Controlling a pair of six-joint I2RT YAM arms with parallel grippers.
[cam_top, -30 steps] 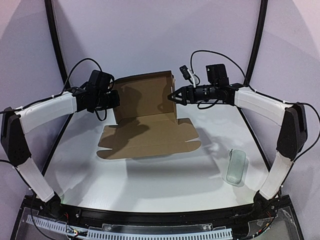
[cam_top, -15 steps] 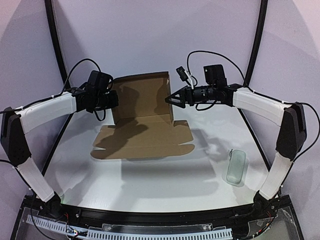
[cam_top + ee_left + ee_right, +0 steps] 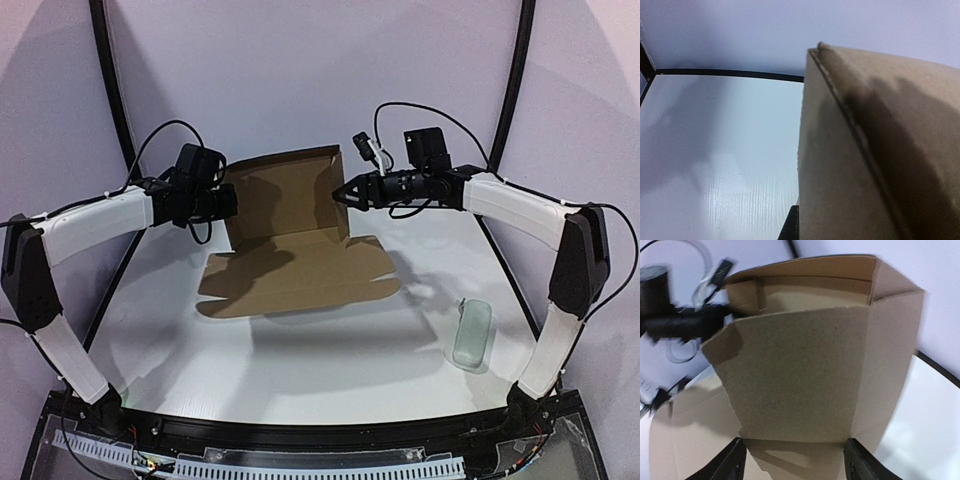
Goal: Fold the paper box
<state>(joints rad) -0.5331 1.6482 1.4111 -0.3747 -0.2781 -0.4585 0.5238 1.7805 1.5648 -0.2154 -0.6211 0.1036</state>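
Plainly half-folded, the paper box point(image 3: 290, 240) is held up above the far middle of the white table point(image 3: 330, 370). It is matte brown cardboard, its back panel standing upright with short side flaps bent forward, and a broad flat sheet with rounded, notched corners juts out above the surface in front. The left gripper point(image 3: 228, 200) is pinched tight on the left edge of the upright panel. Fibrous board with a crease running down it fills most of its wrist view, one dark fingertip point(image 3: 791, 227) just showing below. The right gripper point(image 3: 345, 192) is at the panel's right edge, jaws spread wide and holding nothing. Its two black fingers point(image 3: 733, 462) stand either side of the angled side flap; whether they touch it I cannot tell. A small pale translucent case point(image 3: 472, 333), oblong with rounded ends, lies well apart near the right arm.
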